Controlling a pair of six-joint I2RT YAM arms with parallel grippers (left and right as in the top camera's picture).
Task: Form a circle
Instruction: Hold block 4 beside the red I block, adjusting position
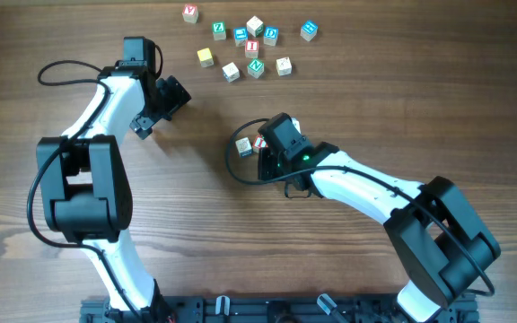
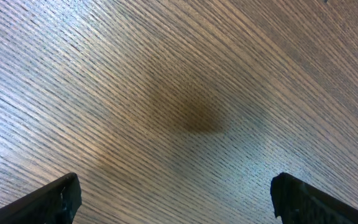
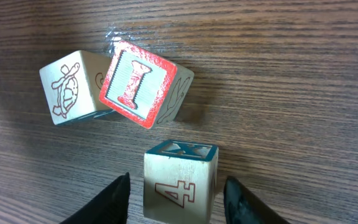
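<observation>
Two robot arms of one design: the left arm (image 1: 115, 94) and right arm (image 1: 357, 184) have smooth white rounded shells between bulky black joint housings. A thin black cable (image 1: 43, 74) trails behind the left wrist. A small green light (image 1: 305, 160) glows behind the right gripper (image 3: 176, 198), whose tapered fingers (image 3: 114, 199) are matte black.

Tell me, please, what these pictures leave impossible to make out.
Overhead: how many cubes the circle holds; the right gripper covers most of it.
Overhead: the scattered cubes' letters; too small.
Right wrist: the "4" cube's base; cut by the bottom edge.
Left wrist: the left gripper, mostly cut off below.
</observation>
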